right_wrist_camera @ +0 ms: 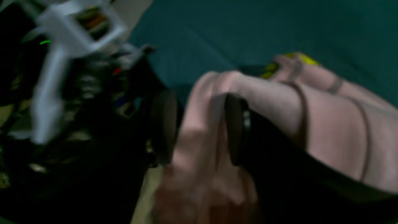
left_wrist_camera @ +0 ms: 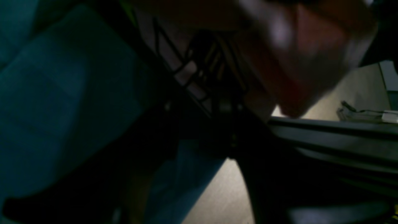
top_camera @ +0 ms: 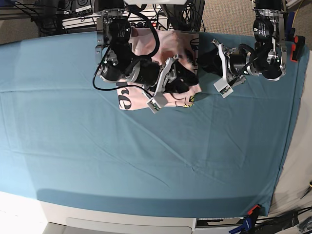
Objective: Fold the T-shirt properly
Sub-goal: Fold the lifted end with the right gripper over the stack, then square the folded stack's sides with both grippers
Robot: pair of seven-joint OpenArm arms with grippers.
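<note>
Pink cotton T-shirt (top_camera: 168,48), one, lies bunched with black lettering on the teal table (top_camera: 146,156); right claw (right_wrist_camera: 199,130) is part open near it; left claw (top_camera: 207,61) unclear.

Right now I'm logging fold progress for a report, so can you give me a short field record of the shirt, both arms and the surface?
shirt: pink T-shirt, bunched at the far edge of the table, black print facing up
right arm: fingers part open near the pink cloth
left arm: gripper at the shirt's edge; grip unclear, wrist view dark and blurred
surface: teal cloth, mildly creased
fold state: not yet folded flat
</note>
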